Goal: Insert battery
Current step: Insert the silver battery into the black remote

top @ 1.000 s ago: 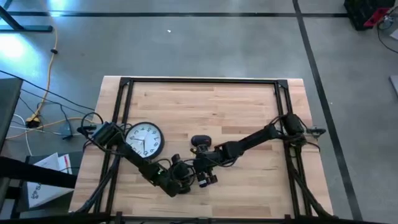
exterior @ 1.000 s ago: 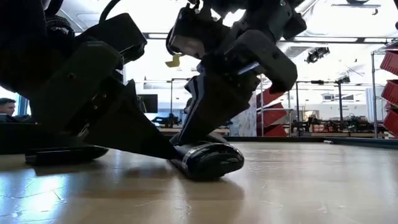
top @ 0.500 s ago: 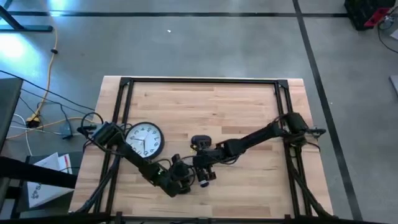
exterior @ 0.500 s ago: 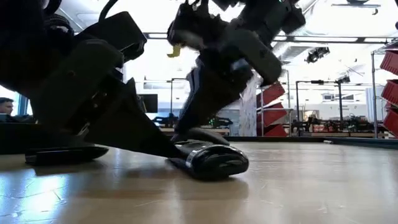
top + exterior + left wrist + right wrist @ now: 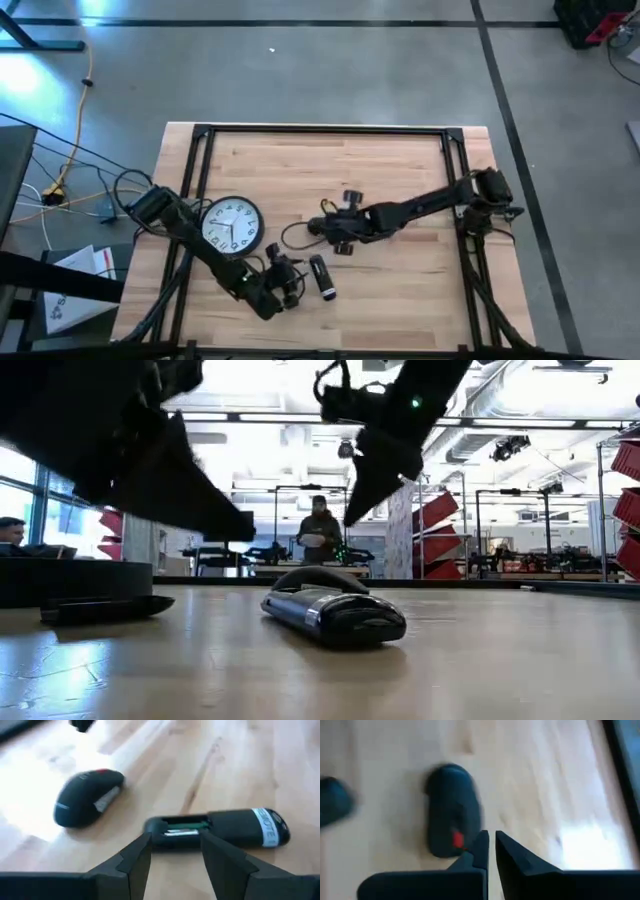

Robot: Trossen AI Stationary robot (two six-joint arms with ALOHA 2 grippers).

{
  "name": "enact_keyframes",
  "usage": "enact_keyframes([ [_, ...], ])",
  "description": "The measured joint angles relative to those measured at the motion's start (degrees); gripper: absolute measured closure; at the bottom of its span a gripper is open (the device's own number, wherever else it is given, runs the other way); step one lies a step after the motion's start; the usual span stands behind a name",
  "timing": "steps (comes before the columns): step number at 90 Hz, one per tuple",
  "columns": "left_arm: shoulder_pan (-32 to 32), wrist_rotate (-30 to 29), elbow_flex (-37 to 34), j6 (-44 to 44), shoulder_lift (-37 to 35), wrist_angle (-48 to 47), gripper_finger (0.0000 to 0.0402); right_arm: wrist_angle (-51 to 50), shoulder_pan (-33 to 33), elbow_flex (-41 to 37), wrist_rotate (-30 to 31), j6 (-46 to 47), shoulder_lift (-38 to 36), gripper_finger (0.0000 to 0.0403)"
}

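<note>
now the remote [image 5: 321,276] lies freed on the counter [image 5: 400,180], battery bay up, left hand [image 5: 287,283] spread just beside it, right hand [image 5: 337,228] nearly clenched, empty, above the mouse [image 5: 451,810].

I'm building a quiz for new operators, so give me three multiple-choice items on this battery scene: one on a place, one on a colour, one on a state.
1. What lies just ahead of the left hand?
A. the remote
B. a cup
C. a book

2. The face of the clock is:
A. red
B. white
C. yellow

3. The remote's battery bay is:
A. covered
B. taped over
C. open

Key:
1 A, the left wrist view shows the remote just past the open fingers.
2 B, the high view shows a white dial.
3 C, the left wrist view shows the bay uncovered.
</note>
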Motion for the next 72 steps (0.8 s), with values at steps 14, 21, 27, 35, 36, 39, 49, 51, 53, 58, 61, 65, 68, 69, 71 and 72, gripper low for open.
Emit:
enact_keyframes([
  [14, 2.3, -5.5, 0.0, 0.4, -5.8, -5.1, 0.0245, -9.9, -3.8, 0.0, 6.6, 5.4, -0.6, 0.0402],
  [21, 3.4, -4.8, 0.0, 3.0, -8.1, -6.6, 0.0245, -13.7, -6.3, 0.0, 8.2, 6.9, -2.1, 0.0402],
  [27, 4.2, -1.9, 0.0, 4.9, -9.4, -7.2, 0.0245, -16.3, -8.8, 0.0, 8.4, 7.0, -3.5, 0.0402],
  [35, 4.9, 1.7, 0.0, 5.6, -9.7, -8.4, 0.0245, -18.7, -13.2, 0.0, 8.5, 6.0, -5.0, 0.0402],
  [36, 4.9, 2.1, 0.0, 5.6, -9.7, -8.7, 0.0245, -19.0, -13.8, 0.0, 8.6, 5.6, -5.2, 0.0402],
  [39, 4.9, 3.0, 0.0, 5.2, -9.5, -9.7, 0.0245, -19.2, -15.6, -0.4, 8.7, 3.9, -5.8, 0.0402],
  [49, 4.9, 3.7, 0.0, 1.7, -8.9, -15.0, 0.0245, -18.3, -22.8, -4.6, 7.1, -3.3, -8.4, 0.0402],
  [51, 4.9, 3.9, 0.0, 0.9, -8.9, -16.2, 0.0245, -18.0, -24.5, -5.5, 6.2, -5.0, -8.7, 0.0402],
  [53, 4.9, 4.1, 0.0, 0.0, -8.9, -17.5, 0.0245, -17.6, -26.3, -6.6, 5.2, -6.7, -9.1, 0.0402],
  [58, 5.1, 4.5, 0.0, -2.0, -8.9, -20.7, 0.0245, -17.3, -30.8, -9.0, 2.6, -11.2, -9.7, 0.0402],
  [61, 5.4, 4.9, 0.0, -2.9, -8.9, -22.1, 0.0245, -17.3, -33.5, -10.1, 1.8, -14.3, -9.7, 0.0402],
  [65, 6.1, 5.4, 0.0, -3.2, -8.9, -23.2, 0.0245, -17.2, -36.9, -11.4, 1.9, -18.3, -9.4, 0.0401],
  [68, 6.8, 5.7, 0.0, -2.9, -8.9, -23.5, 0.0245, -17.4, -39.2, -11.8, 2.4, -20.8, -8.7, 0.0398],
  [69, 7.1, 5.8, 0.0, -2.7, -8.9, -23.4, 0.0245, -17.3, -39.9, -11.9, 2.6, -21.5, -8.4, 0.0396],
  [71, 7.7, 6.3, 0.0, -2.2, -8.9, -23.2, 0.0245, -17.3, -41.4, -11.9, 2.9, -22.7, -7.8, 0.0392],
  [72, 8.0, 6.7, 0.0, -1.8, -8.9, -23.1, 0.0245, -17.3, -42.1, -12.0, 3.0, -23.3, -7.5, 0.039],
])
